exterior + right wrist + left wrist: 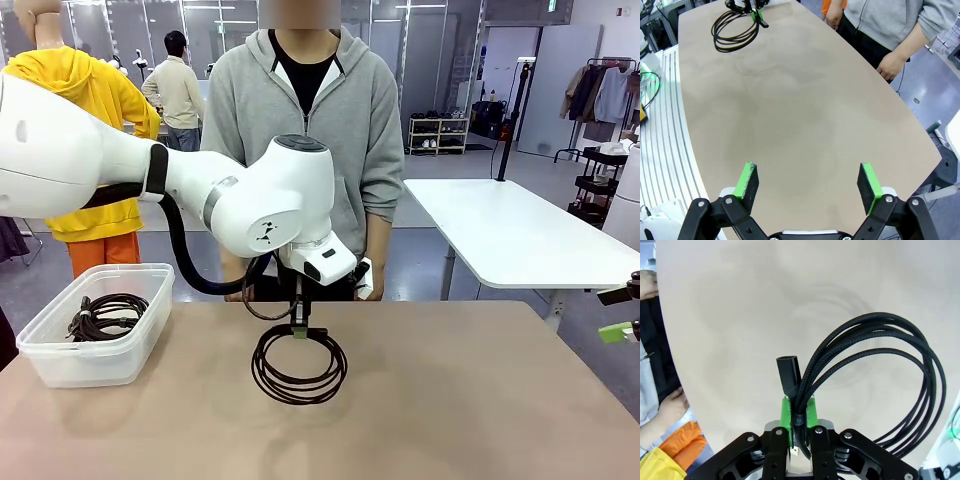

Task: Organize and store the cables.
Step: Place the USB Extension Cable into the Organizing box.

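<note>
A coiled black cable (298,368) hangs tilted over the middle of the tan table (450,420), its lower loops at or near the top. My left gripper (298,330) is shut on the coil's upper edge. The left wrist view shows the braided loops (875,365) and a small plug end (789,374) pinched between the green pads (786,412). A second coiled cable (108,315) lies inside the clear plastic box (60,362) at the table's left. My right gripper (808,184) stands open above the table's right part, nothing between its fingers; its view shows the held coil (735,29) far off.
A person in a grey hoodie (305,130) stands at the far edge, hands (890,64) hanging by the table rim. The left arm's thick black hose (190,255) loops above the table. A white table (510,235) stands behind at the right.
</note>
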`<act>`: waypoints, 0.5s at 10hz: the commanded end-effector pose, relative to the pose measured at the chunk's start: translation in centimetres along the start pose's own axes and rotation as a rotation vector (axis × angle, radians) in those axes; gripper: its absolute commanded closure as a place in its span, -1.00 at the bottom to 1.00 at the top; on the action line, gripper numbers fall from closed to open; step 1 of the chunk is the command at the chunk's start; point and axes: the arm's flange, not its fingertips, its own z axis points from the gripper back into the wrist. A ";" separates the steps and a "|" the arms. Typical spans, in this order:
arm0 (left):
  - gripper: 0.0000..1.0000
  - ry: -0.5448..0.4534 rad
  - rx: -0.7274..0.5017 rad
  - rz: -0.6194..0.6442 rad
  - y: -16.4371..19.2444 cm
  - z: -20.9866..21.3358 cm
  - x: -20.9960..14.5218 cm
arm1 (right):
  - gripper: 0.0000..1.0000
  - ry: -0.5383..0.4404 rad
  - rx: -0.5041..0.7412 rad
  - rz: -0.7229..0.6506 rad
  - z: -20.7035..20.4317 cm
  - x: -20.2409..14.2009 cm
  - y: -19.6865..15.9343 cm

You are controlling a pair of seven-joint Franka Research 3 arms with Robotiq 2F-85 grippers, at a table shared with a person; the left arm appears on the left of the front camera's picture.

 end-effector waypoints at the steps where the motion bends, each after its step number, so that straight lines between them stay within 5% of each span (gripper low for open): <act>1: 0.74 0.019 0.010 -0.108 1.7 3.2 -5.7 | -1.00 -0.013 0.000 -0.017 0.0 0.2 -0.1; 5: 0.74 -0.052 0.111 -0.157 3.1 7.2 -22.4 | -1.00 -0.013 0.000 -0.017 0.0 0.2 -0.1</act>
